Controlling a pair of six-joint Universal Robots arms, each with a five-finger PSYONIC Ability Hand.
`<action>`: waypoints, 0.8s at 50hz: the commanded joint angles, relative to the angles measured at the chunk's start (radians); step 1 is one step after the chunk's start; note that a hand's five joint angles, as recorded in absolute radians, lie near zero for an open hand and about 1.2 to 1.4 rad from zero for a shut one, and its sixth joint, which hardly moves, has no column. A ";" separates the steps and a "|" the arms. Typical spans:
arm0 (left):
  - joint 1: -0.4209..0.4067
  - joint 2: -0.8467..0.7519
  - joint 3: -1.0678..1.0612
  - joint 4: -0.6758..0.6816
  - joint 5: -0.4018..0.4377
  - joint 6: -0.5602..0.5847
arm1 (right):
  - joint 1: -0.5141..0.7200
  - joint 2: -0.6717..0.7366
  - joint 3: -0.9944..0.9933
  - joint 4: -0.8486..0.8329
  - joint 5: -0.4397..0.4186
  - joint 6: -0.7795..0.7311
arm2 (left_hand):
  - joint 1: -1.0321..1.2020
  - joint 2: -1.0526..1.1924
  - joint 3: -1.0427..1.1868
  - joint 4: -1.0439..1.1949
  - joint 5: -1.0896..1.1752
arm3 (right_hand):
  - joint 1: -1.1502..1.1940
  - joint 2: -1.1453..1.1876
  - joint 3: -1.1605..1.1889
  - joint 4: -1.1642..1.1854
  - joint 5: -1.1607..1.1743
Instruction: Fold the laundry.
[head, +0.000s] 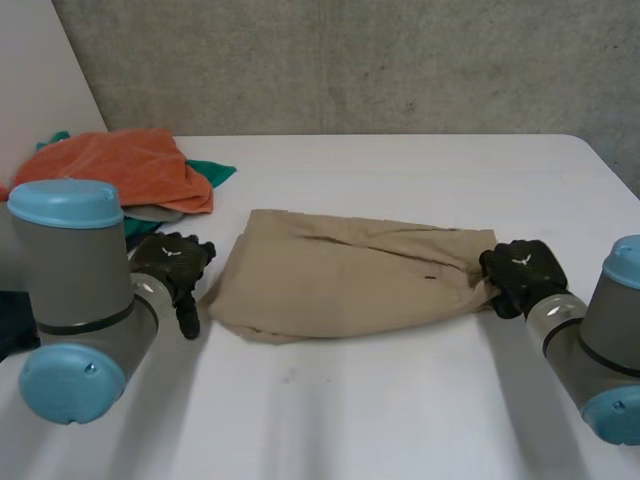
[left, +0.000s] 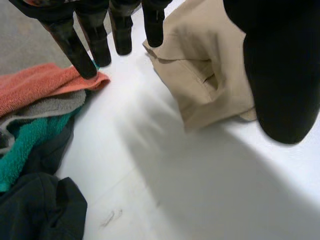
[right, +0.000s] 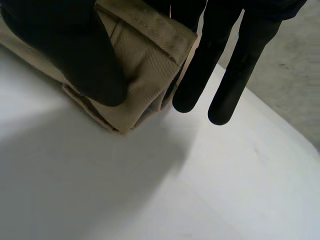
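A beige folded garment lies across the middle of the white table. My left hand hovers just beside its left end with straight, spread fingers and holds nothing; the garment's end lies between those fingers and the thumb, apart from them. My right hand is at the garment's right end. There the thumb presses the folded hem against fingers behind the cloth, while two other fingers reach straight down past the edge.
A laundry pile sits at the table's back left: an orange towel, a green one and a grey one. A dark cloth lies near my left arm. A concrete wall stands behind the table.
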 joint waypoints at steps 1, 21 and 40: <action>-0.013 0.063 -0.023 -0.004 -0.015 -0.011 | -0.081 -0.080 0.035 0.014 0.000 0.003 | -0.015 -0.038 -0.040 -0.032 -0.046 | 0.347 0.225 0.214 0.208 0.252; 0.009 0.184 -0.095 0.004 0.037 -0.021 | -0.053 -0.134 -0.189 0.215 -0.142 -0.387 | -0.015 -0.038 -0.040 -0.032 -0.046 | 0.347 0.225 0.214 0.208 0.252; 0.007 0.223 -0.002 0.021 0.034 -0.065 | 0.472 0.098 -0.437 0.155 -0.318 -0.268 | -0.015 -0.038 -0.040 -0.032 -0.046 | -0.563 -0.685 -0.696 -0.702 -0.658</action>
